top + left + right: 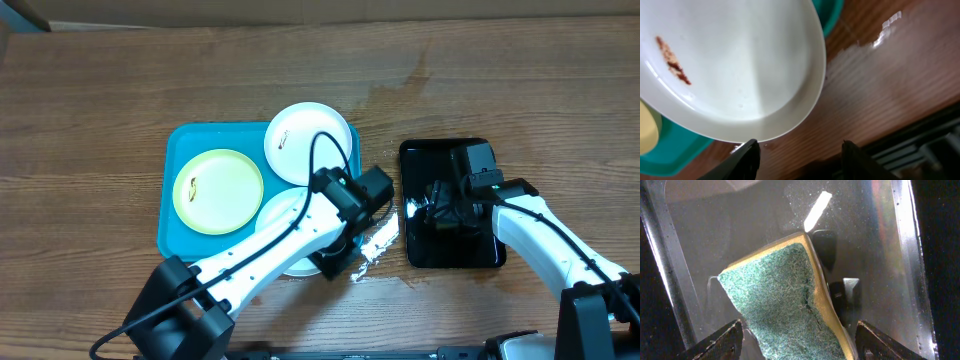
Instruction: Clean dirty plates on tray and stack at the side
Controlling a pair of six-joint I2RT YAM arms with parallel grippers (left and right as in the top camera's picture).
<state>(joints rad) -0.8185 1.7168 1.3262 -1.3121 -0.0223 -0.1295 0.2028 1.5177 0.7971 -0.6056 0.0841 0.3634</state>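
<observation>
Overhead, tray: my turquoise tray (172, 200) sits left of centre on the table (100, 90); all three plates lie on or over it.
Yellow-green plate (218, 190): flat at the tray's 9 o'clock side; a small dark mark shows on it.
Far white plate (308, 143): at the tray's 1 o'clock corner, lapping over the rim; a small dark mark shows.
Near white plate (278, 208): at the 5 o'clock corner, partly under my left arm (270, 245). In the left wrist view its edge reaches past the tray rim over the wood, and it carries a red-brown smear (671, 62).
Left gripper (799, 150): released, fingers apart with only bare wood between them. The plate rim is just beyond the tips, apart from them as far as I see.
Right gripper (800, 335): over the black tray (415, 155), at 3 o'clock from the turquoise one. Fingers sit astride the sponge (780, 295); I cannot tell whether they are clamping or merely straddling it.
Wet patch (378, 238): on the wood between the two trays.
Done: nothing I can confirm; no stack at the side.
Left: by my judgement, wiping all three plates, then stacking.
</observation>
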